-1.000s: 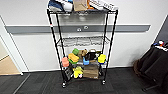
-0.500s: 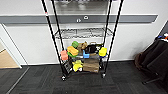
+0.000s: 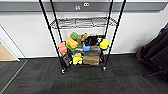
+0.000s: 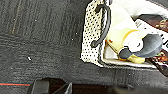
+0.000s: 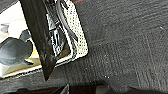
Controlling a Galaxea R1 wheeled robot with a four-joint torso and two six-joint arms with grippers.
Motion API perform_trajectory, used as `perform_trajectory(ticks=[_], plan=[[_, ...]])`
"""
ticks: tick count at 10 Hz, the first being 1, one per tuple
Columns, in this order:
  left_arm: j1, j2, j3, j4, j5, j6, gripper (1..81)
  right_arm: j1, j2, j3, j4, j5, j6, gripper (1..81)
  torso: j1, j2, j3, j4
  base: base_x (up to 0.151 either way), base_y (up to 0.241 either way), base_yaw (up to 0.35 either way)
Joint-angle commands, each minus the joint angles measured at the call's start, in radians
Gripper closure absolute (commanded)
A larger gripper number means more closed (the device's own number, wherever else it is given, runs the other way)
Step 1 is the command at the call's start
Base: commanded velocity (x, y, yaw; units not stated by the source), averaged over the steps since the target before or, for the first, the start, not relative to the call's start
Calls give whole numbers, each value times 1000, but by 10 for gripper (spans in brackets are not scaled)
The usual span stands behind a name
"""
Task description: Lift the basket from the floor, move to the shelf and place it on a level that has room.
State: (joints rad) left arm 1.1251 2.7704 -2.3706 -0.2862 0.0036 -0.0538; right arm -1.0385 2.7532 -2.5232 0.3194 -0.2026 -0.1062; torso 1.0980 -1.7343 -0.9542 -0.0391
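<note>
Basket (image 4: 93, 35) above dark carpet floor (image 3: 82, 80), shelf (image 3: 82, 37) against white wall (image 3: 27, 32); grippers' state unclear.

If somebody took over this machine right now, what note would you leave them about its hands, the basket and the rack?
Grippers: cannot tell from either wrist view whether the fingers are open or shut.
Cream woven basket with a dark handle: close under both wrist cameras, above the dark grey carpet floor, with a yellow and grey soft toy inside. Whether it is held is unclear.
Tall black wire rack: straight ahead against the white wall. Its grey wire grid tier looks bare; the tier below is crowded with colourful toys.
Done: robot faces the rack.
Left: put the basket on a tier.
</note>
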Motion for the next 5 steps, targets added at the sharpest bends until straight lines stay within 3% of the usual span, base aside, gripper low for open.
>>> perform_trajectory(ticks=[1, 2, 3, 5], plan=[[-110, -12, 4, -24, 94, -1, 10, 113, -27, -17, 33, -66, 3, 10, 63, -97, -91, 0, 0, 0, 0], [-126, -9, 4, -25, 98, -1, 10, 120, -27, -17, 40, -66, 3, 10, 83, -129, -27, 0, 0, 0, 0], [-142, -6, 4, -30, 99, -4, 10, 131, -25, -17, 47, -66, 3, 10, 106, -164, -60, 0, 0, 0, 0], [-167, 9, 2, -30, 111, -4, 10, 152, -11, -17, 52, -66, 3, 10, 136, -211, -82, 0, 0, 0, 0]])
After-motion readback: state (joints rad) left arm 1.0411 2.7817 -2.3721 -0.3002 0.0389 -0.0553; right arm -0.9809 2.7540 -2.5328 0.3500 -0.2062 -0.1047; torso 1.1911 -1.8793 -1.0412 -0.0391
